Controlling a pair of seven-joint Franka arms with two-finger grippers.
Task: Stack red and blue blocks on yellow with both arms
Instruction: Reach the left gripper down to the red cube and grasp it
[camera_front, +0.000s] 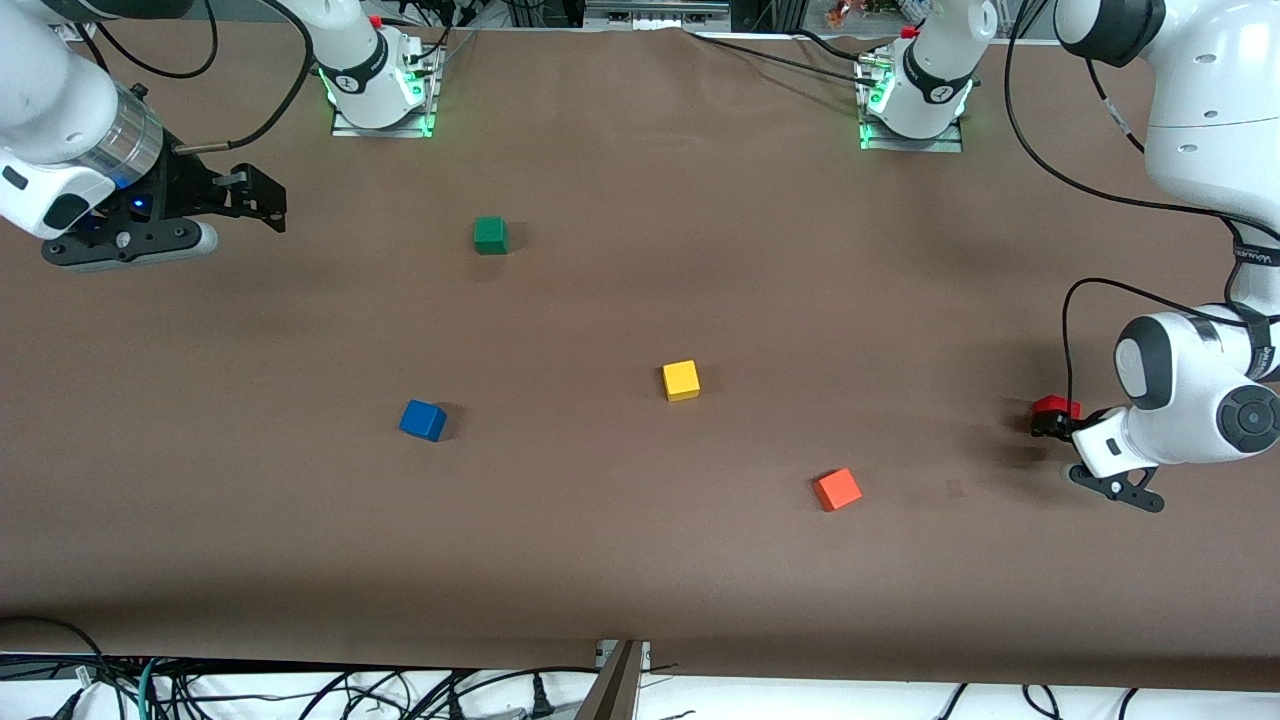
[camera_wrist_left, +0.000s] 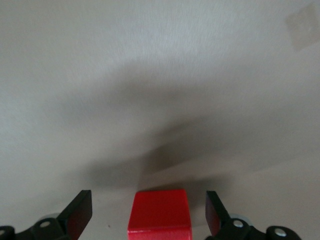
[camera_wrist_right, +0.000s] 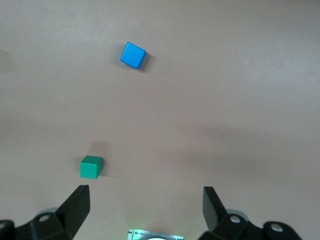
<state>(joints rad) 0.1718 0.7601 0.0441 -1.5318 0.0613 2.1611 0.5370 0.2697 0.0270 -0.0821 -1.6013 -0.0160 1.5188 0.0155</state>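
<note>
We see the left gripper low at the left arm's end of the table, its two black fingers spread wide with the red cube sitting between them; in the left wrist view a gap shows on each side of the cube, so the pads are not touching it and nothing is gripped. From the front, only the top of that red cube peeks out just beside the gripper's tip. The right gripper hangs over the right arm's end of the table, near that arm's base, and its fingers also stand fully apart, holding nothing. The yellow cube rests near the middle of the table. The blue cube lies toward the right arm's end, slightly nearer the front camera than the yellow one and well apart from it. The green cube sits farther from the front camera than the blue cube, and the orange-red cube lies nearer the camera than the yellow one, toward the left arm's end. All four loose cubes stand apart from one another.
</note>
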